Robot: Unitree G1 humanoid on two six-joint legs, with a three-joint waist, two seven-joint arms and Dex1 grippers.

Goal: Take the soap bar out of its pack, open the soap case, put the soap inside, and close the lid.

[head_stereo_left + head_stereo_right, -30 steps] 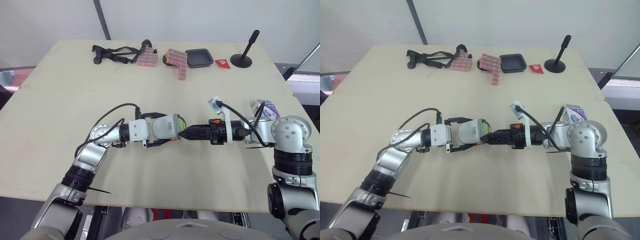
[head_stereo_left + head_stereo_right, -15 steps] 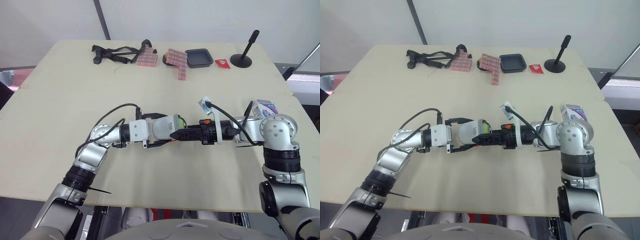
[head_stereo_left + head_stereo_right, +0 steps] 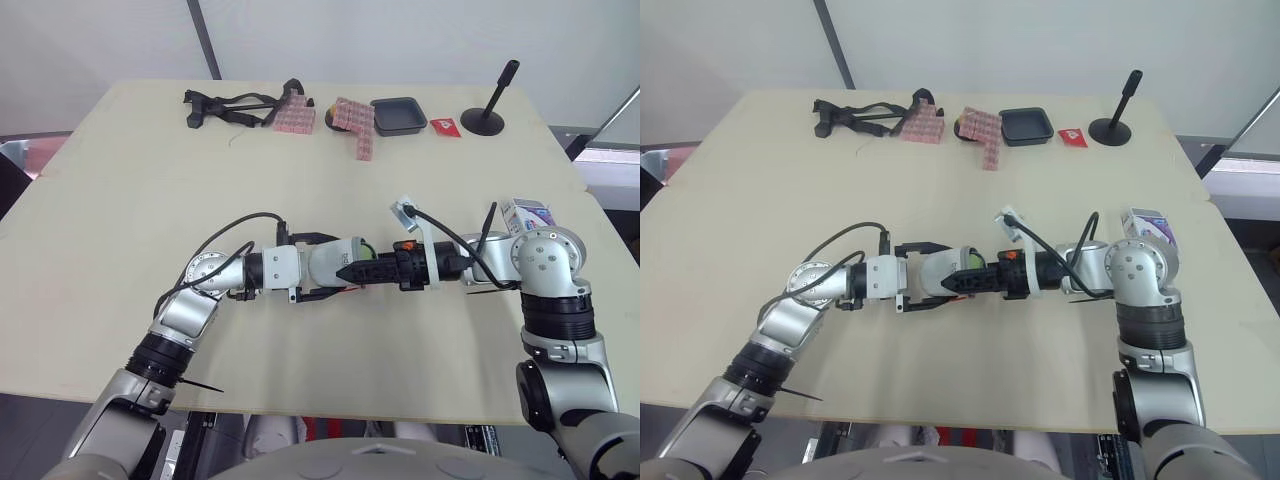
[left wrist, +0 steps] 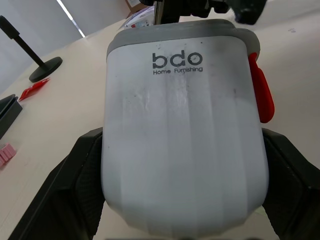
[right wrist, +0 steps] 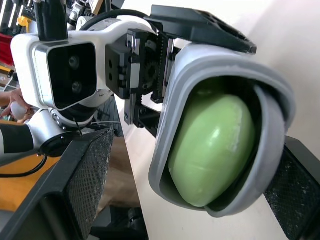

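Soap [image 5: 212, 150], a pale green oval bar, sits inside the open end of the soap case [image 4: 182, 130], ringed by the case's grey rim. The case has a white body printed "bdo Home Furnishing", and a red latch [image 4: 261, 95] on one side edge. It lies on its side over the middle of the surface [image 3: 120, 200], toward the near edge, with its open end facing the robot's right. Whether it rests on the surface or hangs just above it cannot be told.

The left gripper [image 3: 335, 266] grasps the case across its body, its black fingers [image 4: 70, 190] pressed against both sides. The right gripper [image 3: 372, 270] meets the case's open end head-on. Its two fingers [image 5: 65, 190] are released and spread wide, one on each side of the rim. One is plainly apart from the rim and the other is close beside it.

The soap pack [image 3: 527, 212], a white and purple box, stands well to the right, near the surface's right edge, just behind the right arm.

Along the far edge lie a black strap [image 3: 235, 105], two pink patterned blocks [image 3: 295, 117], a black tray [image 3: 398, 114], a small red card [image 3: 446, 126] and a black stand [image 3: 488, 115].
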